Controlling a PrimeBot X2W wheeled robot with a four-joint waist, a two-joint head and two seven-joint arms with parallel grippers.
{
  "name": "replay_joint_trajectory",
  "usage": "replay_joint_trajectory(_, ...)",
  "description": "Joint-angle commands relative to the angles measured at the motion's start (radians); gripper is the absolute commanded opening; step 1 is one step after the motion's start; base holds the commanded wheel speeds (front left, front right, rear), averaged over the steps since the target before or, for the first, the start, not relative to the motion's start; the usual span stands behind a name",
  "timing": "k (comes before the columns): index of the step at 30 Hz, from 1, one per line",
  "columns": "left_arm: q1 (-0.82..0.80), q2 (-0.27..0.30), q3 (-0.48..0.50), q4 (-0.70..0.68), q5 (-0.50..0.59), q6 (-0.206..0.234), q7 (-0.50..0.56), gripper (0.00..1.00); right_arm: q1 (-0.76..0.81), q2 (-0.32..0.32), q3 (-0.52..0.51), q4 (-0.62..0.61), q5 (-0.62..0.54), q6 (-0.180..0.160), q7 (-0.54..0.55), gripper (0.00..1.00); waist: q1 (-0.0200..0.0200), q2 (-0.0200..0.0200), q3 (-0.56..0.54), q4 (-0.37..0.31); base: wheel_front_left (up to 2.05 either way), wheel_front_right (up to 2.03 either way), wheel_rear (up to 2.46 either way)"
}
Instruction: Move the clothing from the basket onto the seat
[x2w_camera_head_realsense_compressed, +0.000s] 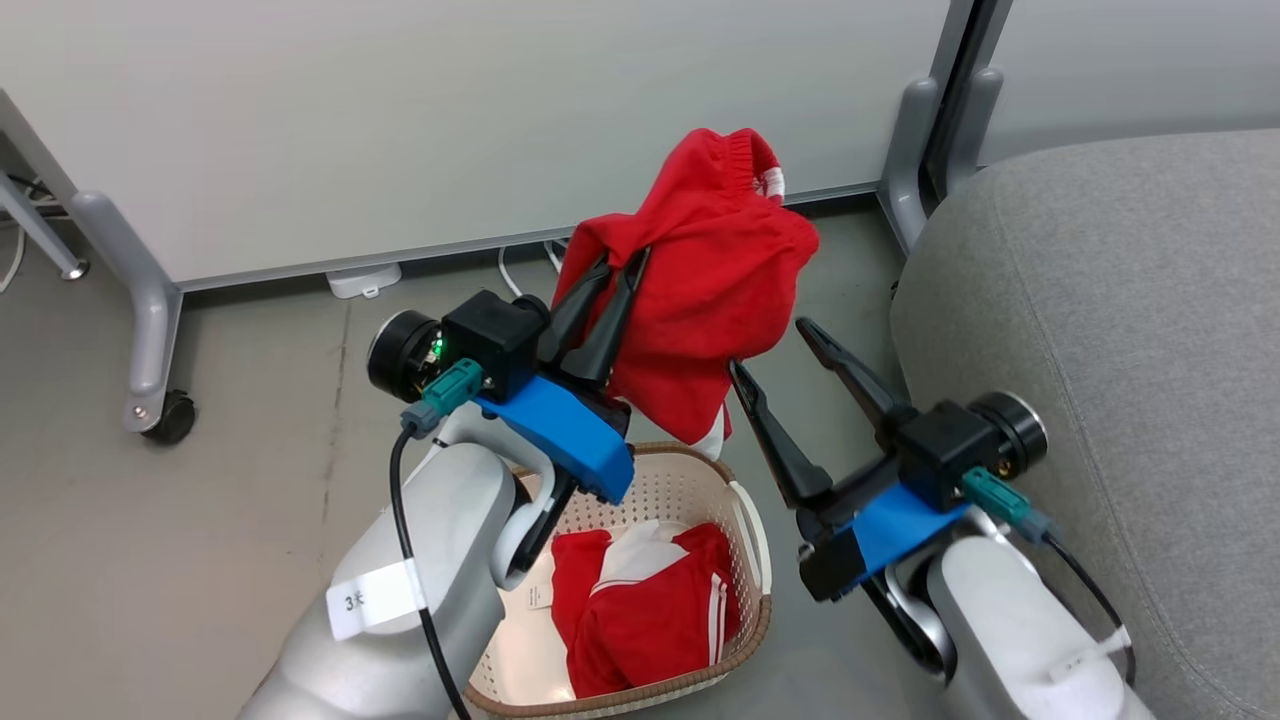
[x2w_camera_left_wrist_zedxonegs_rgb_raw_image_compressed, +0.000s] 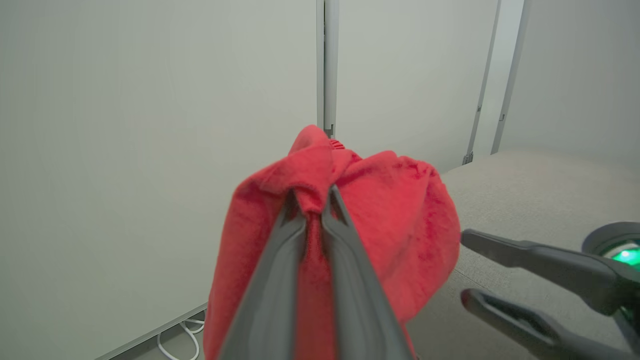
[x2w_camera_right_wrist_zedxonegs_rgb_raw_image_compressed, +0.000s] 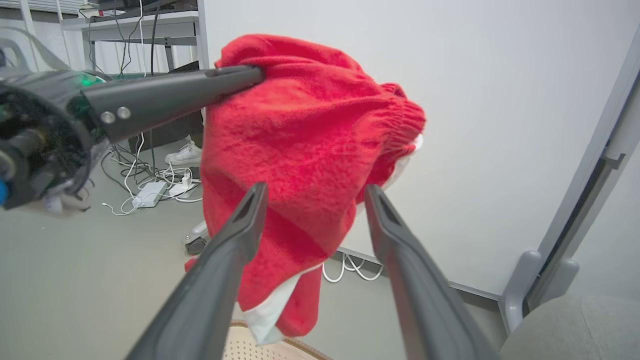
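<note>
From the head camera we see the left gripper (x2w_camera_head_realsense_compressed: 622, 260) pinched tight on a red garment (x2w_camera_head_realsense_compressed: 710, 290), its two fingers pressed together with a fold of cloth between them. The garment hangs in the air above the far end of the basket (x2w_camera_head_realsense_compressed: 748, 520), its gathered elastic hem uppermost. A second red garment (x2w_camera_head_realsense_compressed: 650, 615), with white panels and thin white stripes, lies crumpled on the basket floor. The right gripper (x2w_camera_head_realsense_compressed: 769, 347) stands wide open just beside the hanging cloth, holding nothing, one fingertip close under its lower edge. The grey seat (x2w_camera_head_realsense_compressed: 1120, 320) is at the right, apart from both garments.

In the left wrist view we look along the left gripper (x2w_camera_left_wrist_zedxonegs_rgb_raw_image_compressed: 313, 196), closed on a bunched ridge of the red garment (x2w_camera_left_wrist_zedxonegs_rgb_raw_image_compressed: 400, 225), which drapes over both fingers. The right gripper (x2w_camera_left_wrist_zedxonegs_rgb_raw_image_compressed: 465, 267) enters from the right with its fingers spread, in front of the seat (x2w_camera_left_wrist_zedxonegs_rgb_raw_image_compressed: 525, 190).

In the right wrist view the right gripper (x2w_camera_right_wrist_zedxonegs_rgb_raw_image_compressed: 316, 194) is spread wide and empty, with the red garment (x2w_camera_right_wrist_zedxonegs_rgb_raw_image_compressed: 310, 125) hanging just beyond its tips. The left gripper (x2w_camera_right_wrist_zedxonegs_rgb_raw_image_compressed: 247, 77) reaches in from the left, its tip sunk in the cloth's top. Below, we see a sliver of the basket (x2w_camera_right_wrist_zedxonegs_rgb_raw_image_compressed: 300, 346) rim and a corner of the seat (x2w_camera_right_wrist_zedxonegs_rgb_raw_image_compressed: 590, 325)
</note>
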Motion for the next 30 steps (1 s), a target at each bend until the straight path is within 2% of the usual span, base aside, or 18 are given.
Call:
replay_joint_trajectory(1, 0.002, 0.001, -0.005, -0.005, 0.0, 0.002, 0.002, 0.0, -0.021, -0.002, 0.007, 0.008, 0.004, 0.0, -0.004, 1.0, 0.0, -0.0001, 0.003, 0.004, 0.0, 0.0, 0.0)
replay_joint_trajectory(8, -0.013, -0.01, -0.024, -0.013, 0.0, 0.002, 0.002, 0.0, -0.118, 0.012, 0.035, 0.084, 0.023, 0.0, -0.004, 1.0, 0.0, -0.0001, 0.012, 0.02, 0.0, 0.0, 0.0)
replay_joint_trajectory(19, -0.019, -0.019, -0.044, -0.024, -0.005, 0.002, -0.002, 0.0, -0.2, 0.039, 0.024, 0.264, 0.089, 0.0, -0.004, 1.0, 0.0, -0.0001, 0.015, 0.021, 0.0, 0.0, 0.0)
replay_joint_trajectory(25, -0.022, -0.024, -0.055, -0.022, -0.007, 0.0, -0.004, 0.0, -0.233, 0.042, 0.079, 0.282, 0.145, 0.0, -0.004, 1.0, 0.0, -0.0001, 0.015, 0.026, 0.0, 0.0, 0.0)
replay_joint_trajectory(26, -0.022, -0.024, -0.057, -0.022, -0.007, 0.0, -0.004, 0.0, -0.233, 0.043, 0.088, 0.278, 0.154, 0.0, -0.004, 0.37, 0.0, -0.0001, 0.015, 0.027, 0.0, 0.0, 0.0)
replay_joint_trajectory(27, -0.021, -0.024, -0.057, -0.021, -0.008, -0.001, -0.004, 0.0, -0.234, 0.043, 0.098, 0.271, 0.161, 0.0, -0.004, 0.07, 0.0, -0.0001, 0.015, 0.028, 0.0, 0.0, 0.0)
replay_joint_trajectory(28, -0.021, -0.024, -0.057, -0.019, -0.008, -0.001, -0.005, 0.0, -0.235, 0.043, 0.103, 0.268, 0.167, 0.0, -0.004, 0.0, 0.0, -0.0001, 0.014, 0.029, 0.0, 0.0, 0.0)
replay_joint_trajectory(30, -0.019, -0.023, -0.057, -0.016, -0.009, 0.0, -0.005, 0.0, -0.232, 0.042, 0.11, 0.265, 0.175, 0.0, -0.004, 0.0, 0.0, -0.0001, 0.013, 0.03, 0.0, 0.0, 0.0)
